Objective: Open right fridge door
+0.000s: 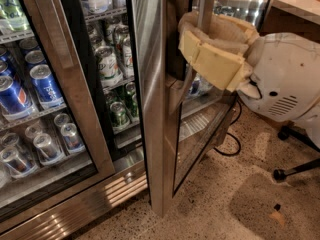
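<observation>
Door is ajar. Its free edge sits just off the centre post and the hinge side runs back to the right. The left door, with the Pepsi cans behind it, is shut, so leave it alone.

The claw is up at handle height, curled into a loop around the door's vertical steel bar, with the tips nearly meeting on the far side. It looks more like a loose cage than a hard pinch, which is fine for a pull.

How I'd run the swing:
- Pull along an arc about the right-hand hinge, not a straight line. A straight pull would likely load the wrist sideways and drag the bar further toward the tips, where it could slip out.
- Let the wrist yaw with the door so the bar stays in the loop, near the fingertip end.
- Keep the height constant. Sliding down the bar gains nothing.
- The arm housing sits close to the glass on the swing side, so back the base away as the door comes round or the door will likely run into it.
- Watch the cable on the floor and the chair foot in the retreat path.
- Go slowly through the first part of the arc. The gasket is already free, so little force should be needed.
</observation>
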You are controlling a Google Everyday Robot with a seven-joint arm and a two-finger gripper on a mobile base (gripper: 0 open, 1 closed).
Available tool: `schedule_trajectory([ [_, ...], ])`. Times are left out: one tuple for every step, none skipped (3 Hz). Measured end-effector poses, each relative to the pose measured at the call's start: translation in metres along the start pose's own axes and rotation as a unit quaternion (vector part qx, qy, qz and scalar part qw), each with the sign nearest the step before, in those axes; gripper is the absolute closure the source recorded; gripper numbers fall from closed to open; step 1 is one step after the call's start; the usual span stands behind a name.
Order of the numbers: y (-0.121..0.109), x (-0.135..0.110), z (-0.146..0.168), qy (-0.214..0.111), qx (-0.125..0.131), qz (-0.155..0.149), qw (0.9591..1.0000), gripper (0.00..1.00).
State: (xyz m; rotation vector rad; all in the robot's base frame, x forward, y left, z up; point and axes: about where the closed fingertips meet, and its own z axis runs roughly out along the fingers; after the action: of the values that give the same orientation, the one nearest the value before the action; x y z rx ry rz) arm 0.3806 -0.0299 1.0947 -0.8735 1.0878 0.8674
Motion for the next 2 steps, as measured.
schedule_trajectory([
  [0.0000,0.0000,0.0000,0.000,0.000,0.000,1.0000,1.00],
  [0.0001,-0.0031,0.0014,0.005,-0.003,-0.001,1.0000,1.00],
])
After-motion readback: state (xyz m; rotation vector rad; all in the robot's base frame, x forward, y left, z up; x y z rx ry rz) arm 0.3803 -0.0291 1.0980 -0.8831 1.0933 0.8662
